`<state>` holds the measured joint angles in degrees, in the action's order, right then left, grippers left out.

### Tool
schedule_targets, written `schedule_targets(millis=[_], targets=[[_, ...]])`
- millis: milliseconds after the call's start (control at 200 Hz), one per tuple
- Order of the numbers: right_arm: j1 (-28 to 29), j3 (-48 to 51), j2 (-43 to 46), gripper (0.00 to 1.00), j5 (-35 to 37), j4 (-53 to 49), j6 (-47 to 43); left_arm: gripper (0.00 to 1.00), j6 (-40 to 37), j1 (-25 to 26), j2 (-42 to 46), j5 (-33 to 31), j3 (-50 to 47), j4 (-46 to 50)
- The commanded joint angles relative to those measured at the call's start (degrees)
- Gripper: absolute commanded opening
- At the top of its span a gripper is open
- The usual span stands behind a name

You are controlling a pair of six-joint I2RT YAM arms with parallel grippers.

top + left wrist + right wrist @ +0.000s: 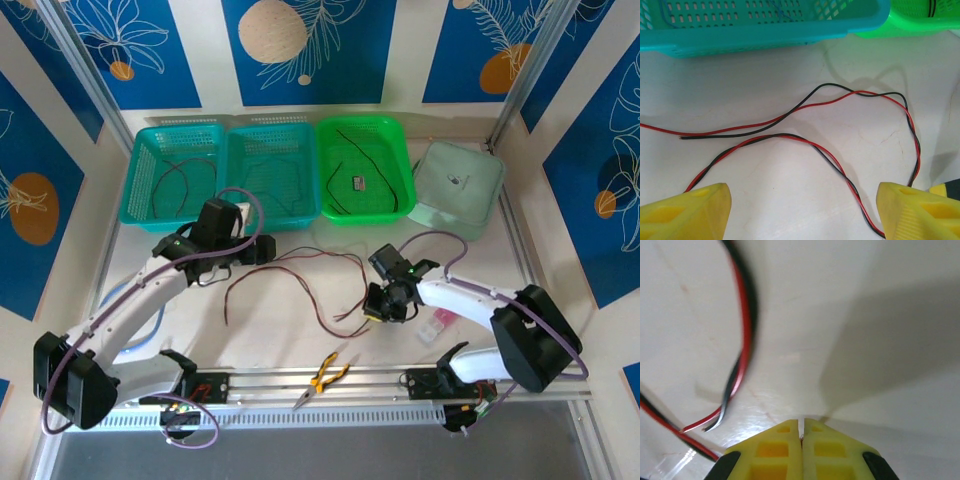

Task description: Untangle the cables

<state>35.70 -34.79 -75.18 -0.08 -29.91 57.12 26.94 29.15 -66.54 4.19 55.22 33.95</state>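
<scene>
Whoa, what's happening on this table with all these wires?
A two-armed robot is untangling thin red and black cables lying twisted together on the table. The left gripper hovers open over them; the right gripper is shut low beside loose cable ends, with no cable visibly pinched. Other cables lie in the green basket and a teal basket behind.

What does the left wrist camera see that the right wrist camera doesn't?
Left wrist camera: a teal basket and a green basket along the top, and the left jaws standing wide open. Right wrist camera: the right jaws shut tight together, and two cut cable ends, one red and one black, just beside them. Both: red and black cables lying on the white table.
</scene>
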Motion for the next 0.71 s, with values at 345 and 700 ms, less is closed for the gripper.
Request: schedule_targets(millis=[345, 700], targets=[[-0.5, -5.9, 18.3, 0.0, 1.3, 0.4, 1.0, 0.76, 0.0, 0.8, 1.8, 2.9, 6.1, 5.0], [-3.0, -15.2, 20.7, 0.0, -3.6, 4.7, -1.8, 0.72, -3.4, 0.9, -0.4, 9.3, 17.5, 7.9]])
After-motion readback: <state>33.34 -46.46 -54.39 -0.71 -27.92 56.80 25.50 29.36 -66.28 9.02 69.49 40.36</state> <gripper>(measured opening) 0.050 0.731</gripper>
